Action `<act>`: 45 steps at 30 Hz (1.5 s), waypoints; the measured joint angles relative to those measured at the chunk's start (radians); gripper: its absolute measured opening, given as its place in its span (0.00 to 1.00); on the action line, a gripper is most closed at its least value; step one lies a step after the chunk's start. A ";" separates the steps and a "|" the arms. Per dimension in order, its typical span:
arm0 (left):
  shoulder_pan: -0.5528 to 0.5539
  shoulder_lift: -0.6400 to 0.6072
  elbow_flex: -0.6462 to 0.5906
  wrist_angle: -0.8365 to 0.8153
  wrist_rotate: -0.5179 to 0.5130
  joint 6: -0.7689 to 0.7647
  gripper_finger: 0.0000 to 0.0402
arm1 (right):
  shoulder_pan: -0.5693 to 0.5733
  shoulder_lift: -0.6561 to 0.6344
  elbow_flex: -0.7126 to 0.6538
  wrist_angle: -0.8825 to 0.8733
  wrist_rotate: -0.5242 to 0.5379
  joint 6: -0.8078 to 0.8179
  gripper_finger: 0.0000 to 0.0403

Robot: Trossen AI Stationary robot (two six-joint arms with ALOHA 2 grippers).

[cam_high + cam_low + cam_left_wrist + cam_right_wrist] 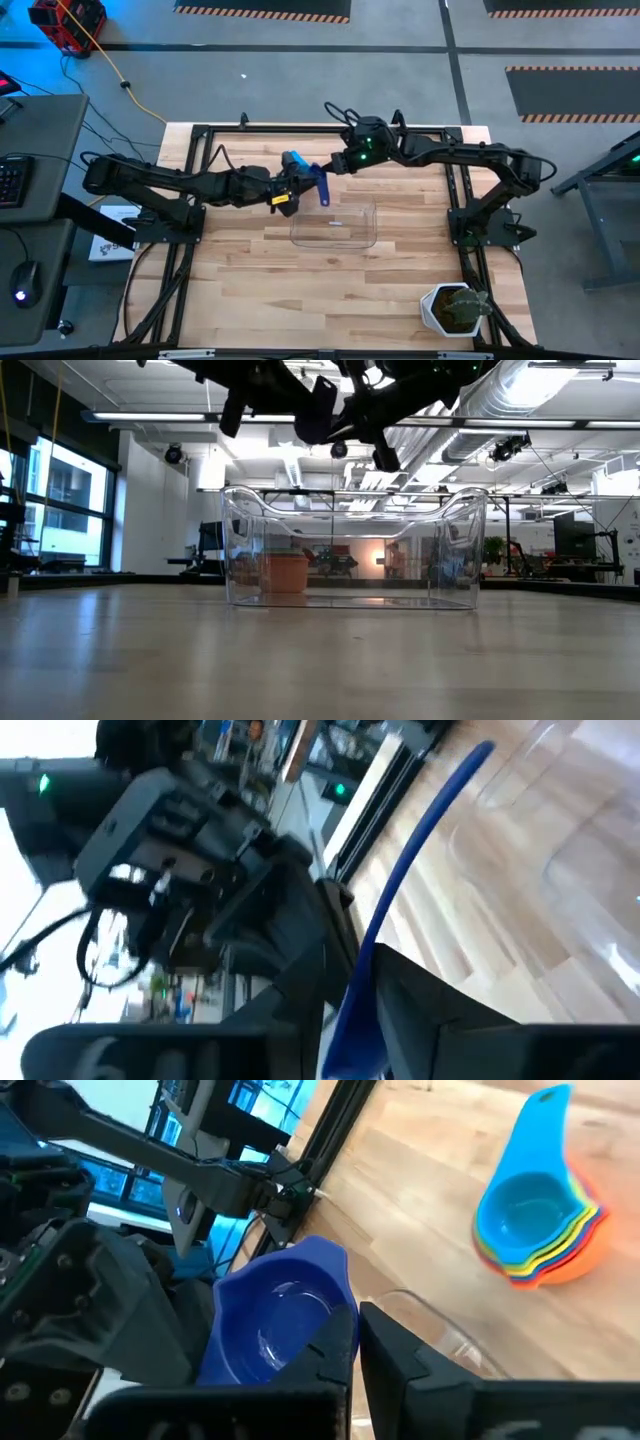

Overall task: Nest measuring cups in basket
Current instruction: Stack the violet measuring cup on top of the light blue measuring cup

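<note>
You have both arms meeting just behind the basket point(334, 228), above its far left corner. The basket itself stands upright on the wooden surface point(250, 290), roughly at its middle; through its clear walls in the low view you can see nothing resting on its floor.

Your right gripper point(322, 172) has its fingers clenched on the dark blue measuring cup point(278, 1318). In the right wrist view the bowl of that cup sits open side up against the fingers point(420, 1360), and in the left wrist view its long blue handle point(420, 840) runs out over the surface towards the basket's rim. From above, the handle point(322, 186) hangs down towards the basket's far left corner without touching it.

Your left gripper point(284, 192) is right against the same cup from the other side, just left of the basket's far left corner. Its fingers are close around the cup, but you cannot tell from these views whether they grip it or have let go.

The other cups lie nested in one stack point(540, 1220) on the surface beyond the basket, light blue on top, then bands of blue, green, yellow and red, with orange outermost. Through the basket's wall in the low view, the orange cup point(285, 573) shows behind it.

A white pot with a green plant point(455, 308) stands at the near right corner of the surface, well apart from the basket.
</note>
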 joint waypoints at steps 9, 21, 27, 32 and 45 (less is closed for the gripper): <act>0.000 -0.027 0.000 -0.117 -0.088 -0.262 0.25 | -0.098 -0.063 0.000 -0.158 0.024 -0.105 0.00; 0.199 -0.134 -0.061 -0.218 0.233 -1.200 0.30 | -0.082 -0.185 -0.012 -0.401 0.349 -0.217 0.00; 0.253 -0.128 -0.123 -0.010 0.296 -1.490 0.35 | -0.024 -0.306 -0.129 -0.393 0.510 -0.124 0.00; 0.254 -0.095 -0.128 0.159 0.299 -1.520 0.42 | 0.043 -0.445 -0.299 -0.165 0.668 0.053 0.00; 0.197 0.158 -0.120 0.722 0.231 -1.538 0.55 | 0.134 -0.372 -0.515 0.691 1.126 0.173 0.00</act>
